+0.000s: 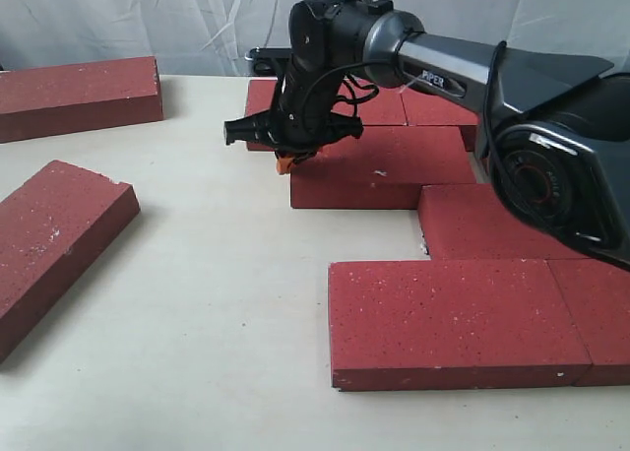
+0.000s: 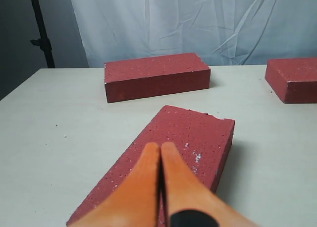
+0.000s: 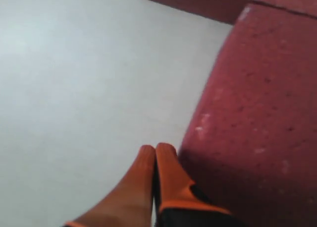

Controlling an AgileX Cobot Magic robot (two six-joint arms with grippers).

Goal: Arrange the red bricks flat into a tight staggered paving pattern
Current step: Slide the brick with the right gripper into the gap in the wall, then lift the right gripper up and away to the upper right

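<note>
Several red bricks lie flat in a stepped patch on the right: a front brick [image 1: 453,318], one behind it [image 1: 492,220], a middle brick [image 1: 384,165] and a back row [image 1: 379,106]. My right gripper [image 1: 286,160] is shut and empty, low at the middle brick's left end. The right wrist view shows its fingertips [image 3: 155,148] close beside that brick [image 3: 257,113]. Two loose bricks lie on the left, one slanted [image 1: 54,244] and one at the back [image 1: 79,96]. My left gripper [image 2: 161,146] is shut and empty over the slanted brick [image 2: 193,138].
A pale tabletop [image 1: 217,303] spreads between the loose bricks and the patch. A white curtain [image 1: 148,18] hangs behind the table. The right arm's dark base [image 1: 561,175] covers part of the patch. A black stand [image 2: 42,33] rises past the table's far corner.
</note>
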